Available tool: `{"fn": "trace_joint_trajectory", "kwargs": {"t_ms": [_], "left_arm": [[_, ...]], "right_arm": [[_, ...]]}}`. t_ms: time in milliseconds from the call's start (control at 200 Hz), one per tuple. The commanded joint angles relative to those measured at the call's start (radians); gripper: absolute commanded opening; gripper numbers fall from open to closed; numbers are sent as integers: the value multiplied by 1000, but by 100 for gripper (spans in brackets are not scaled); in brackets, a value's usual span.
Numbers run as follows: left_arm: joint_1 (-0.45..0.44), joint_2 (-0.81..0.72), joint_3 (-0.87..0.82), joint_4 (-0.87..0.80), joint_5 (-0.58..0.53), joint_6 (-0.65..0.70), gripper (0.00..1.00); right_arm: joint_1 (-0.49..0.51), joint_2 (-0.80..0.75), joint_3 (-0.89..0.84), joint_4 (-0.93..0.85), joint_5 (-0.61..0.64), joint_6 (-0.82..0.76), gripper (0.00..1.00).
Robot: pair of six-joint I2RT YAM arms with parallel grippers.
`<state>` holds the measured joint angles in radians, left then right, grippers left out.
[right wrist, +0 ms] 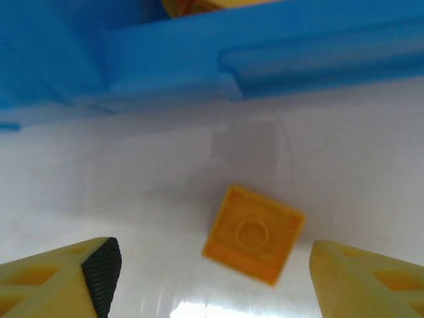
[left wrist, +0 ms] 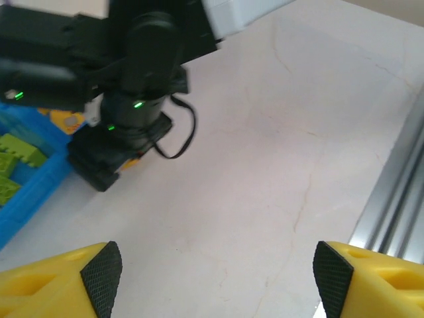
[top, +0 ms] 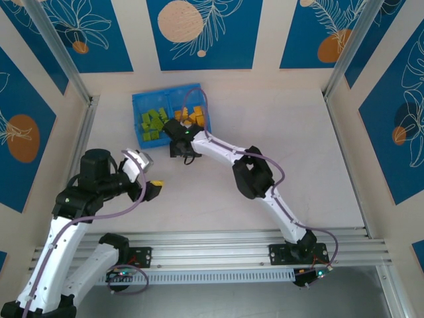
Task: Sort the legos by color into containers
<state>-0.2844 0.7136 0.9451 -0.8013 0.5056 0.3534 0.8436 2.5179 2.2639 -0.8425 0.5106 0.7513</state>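
left end effector (left wrist: 217, 278): jaws wide apart, empty, over bare worktop (left wrist: 265, 165)
right end effector (right wrist: 211, 278): jaws apart, gripping nothing, at the blue tray (right wrist: 165, 59) near wall
orange brick (right wrist: 253, 233): loose between the right fingers, touching neither, just outside the tray
tray contents: green legos (top: 152, 124) in left compartment, orange legos (top: 187, 116) in right

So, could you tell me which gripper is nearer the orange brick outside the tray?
Right. The right gripper hangs over the orange brick, a finger either side, beside the blue tray. The left gripper is well back toward the near edge.
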Motion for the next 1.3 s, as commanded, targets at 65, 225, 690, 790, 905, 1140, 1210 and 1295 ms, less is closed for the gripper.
{"fn": "trace_joint_trajectory", "kwargs": {"t_ms": [65,225,690,790,905,1140,1210,1295], "left_arm": [[-25,0,-13,30,63,47,81],[-32,-9,-34,43,64,42,82],[-35,-49,-98,106,157,74,100],[-35,-58,-112,131,201,87,100],[-37,-58,-125,182,231,69,100],[-45,-55,-181,366,163,-149,100],[-45,-58,-183,378,66,-240,100],[-45,-65,-195,361,-91,-334,100]], "right_arm": [[1,79,136,-152,105,34,75],[-4,70,94,-149,66,80,65],[-7,-146,-185,-28,8,78,30],[-6,-303,-340,71,-1,45,30],[-6,-444,-437,151,2,-25,30],[-57,-411,-303,237,56,-176,31],[-86,-319,-162,185,43,-187,32],[-107,-188,22,156,38,-220,32]]}}
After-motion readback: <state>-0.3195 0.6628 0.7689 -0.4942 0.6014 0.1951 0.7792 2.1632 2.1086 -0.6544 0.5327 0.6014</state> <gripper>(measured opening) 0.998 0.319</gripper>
